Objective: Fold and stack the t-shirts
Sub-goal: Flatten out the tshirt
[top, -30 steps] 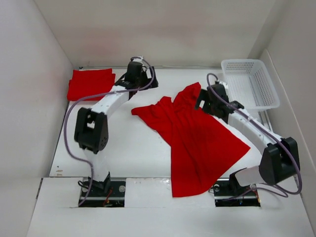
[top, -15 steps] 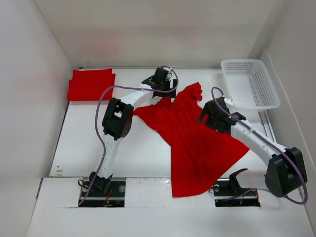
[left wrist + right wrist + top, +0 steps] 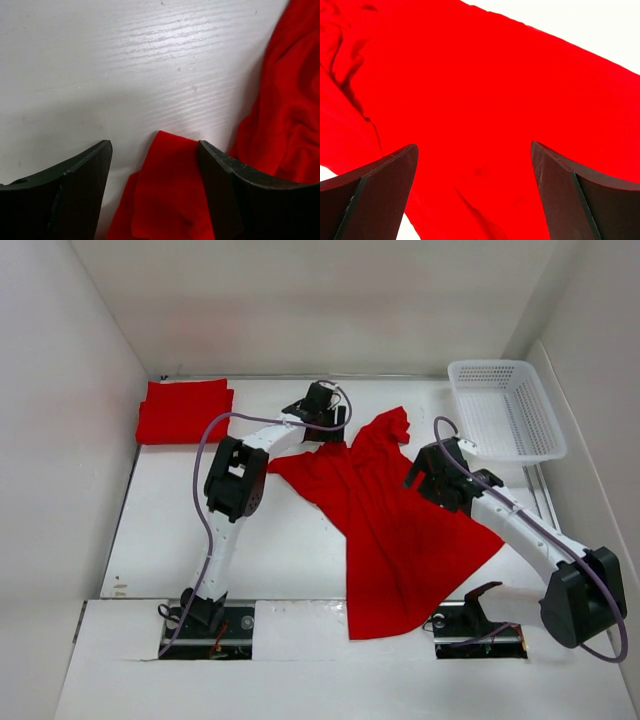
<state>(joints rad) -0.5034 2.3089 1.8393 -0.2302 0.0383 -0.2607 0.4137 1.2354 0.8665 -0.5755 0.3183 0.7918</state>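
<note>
A loose red t-shirt (image 3: 400,530) lies spread and rumpled across the middle and right of the tabletop (image 3: 280,550). A second, folded t-shirt (image 3: 183,410) sits at the upper left. The left hand (image 3: 154,145) hovers low at the loose shirt's upper-left sleeve, its fingers (image 3: 82,185) parted with the sleeve tip between them, nothing grasped. The right hand (image 3: 474,146) hangs released, spread wide over the shirt's right side. A white mesh basket (image 3: 490,364) stands at the upper right.

basket (image 3: 505,410): white mesh, far right corner | table (image 3: 280,550): white, faint wood grain
</note>
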